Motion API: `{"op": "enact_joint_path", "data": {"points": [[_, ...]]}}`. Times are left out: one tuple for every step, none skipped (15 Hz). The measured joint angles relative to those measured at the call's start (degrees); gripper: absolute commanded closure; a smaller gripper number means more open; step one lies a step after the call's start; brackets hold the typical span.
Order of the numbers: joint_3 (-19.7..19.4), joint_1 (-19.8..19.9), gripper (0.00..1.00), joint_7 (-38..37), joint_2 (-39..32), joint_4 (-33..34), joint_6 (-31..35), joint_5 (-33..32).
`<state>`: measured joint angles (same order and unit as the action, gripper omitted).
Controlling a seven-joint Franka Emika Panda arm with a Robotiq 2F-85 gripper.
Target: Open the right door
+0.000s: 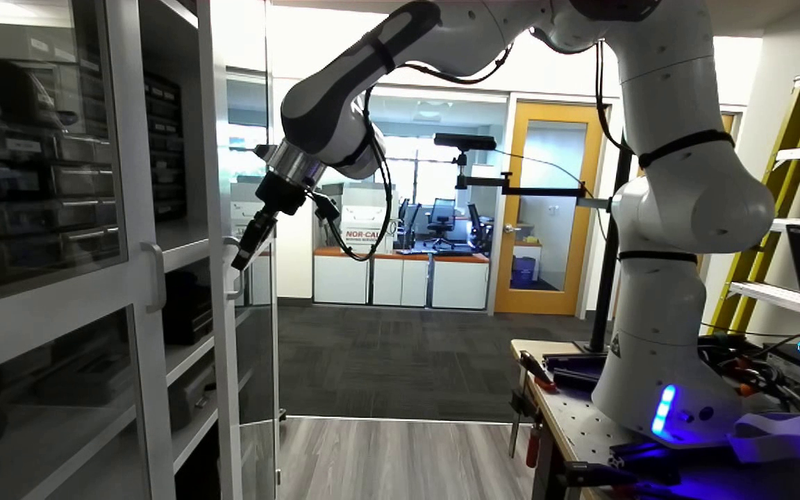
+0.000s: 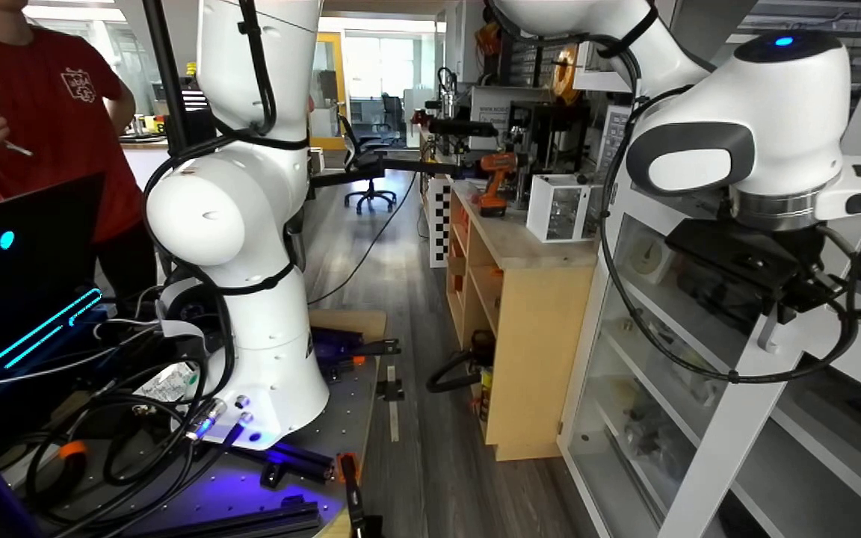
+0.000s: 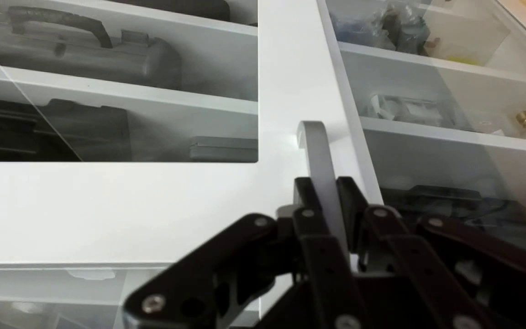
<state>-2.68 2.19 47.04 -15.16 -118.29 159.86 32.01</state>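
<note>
The right door is a glass door in a white frame, seen in both exterior views [image 1: 225, 361] [image 2: 733, 441]. It stands ajar: open shelves show in the gap between it and the twin door [image 1: 157, 389]. The wrist view stands upside down and shows the right door's frame [image 3: 286, 82] standing out from the twin door's pane [image 3: 454, 96]. My gripper [image 3: 325, 183] has its fingers on both sides of the bar handle [image 3: 315, 146], seemingly touching it. The handle's lower end [image 2: 770, 336] sticks out below the gripper [image 2: 780, 299]. In an exterior view the gripper [image 1: 242, 261] covers part of the handle [image 1: 236, 286].
The twin door's own handle [image 1: 155, 278] is close by. A wooden cabinet [image 2: 535, 359] with an orange drill [image 2: 496, 179] adjoins the glass cabinet. A cable [image 2: 670, 362] loops below the wrist. A person in red [image 2: 49, 127] stands behind the robot's bench [image 1: 560, 410].
</note>
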Motion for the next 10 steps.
{"op": "enact_joint_path", "data": {"points": [[0.0,0.4,0.96,1.2,0.5,-0.4,-1.0,0.1],[-0.1,0.8,0.96,2.5,1.1,-0.8,-2.2,0.2],[-0.1,1.1,0.96,3.8,1.6,-1.2,-3.3,0.2],[-0.2,1.5,0.96,5.0,2.2,-1.6,-4.4,0.2],[-0.5,1.8,0.96,6.1,2.9,-2.2,-5.4,0.2],[-0.8,1.9,0.96,7.2,3.5,-2.8,-6.4,0.2],[-0.7,2.5,0.96,8.1,4.3,-3.5,-7.0,0.1],[-0.4,3.1,0.96,8.9,4.8,-4.1,-7.7,0.1],[-0.4,3.5,0.96,9.6,5.5,-4.8,-8.2,0.1],[-0.4,3.8,0.96,10.4,6.2,-5.6,-8.5,0.1]]}}
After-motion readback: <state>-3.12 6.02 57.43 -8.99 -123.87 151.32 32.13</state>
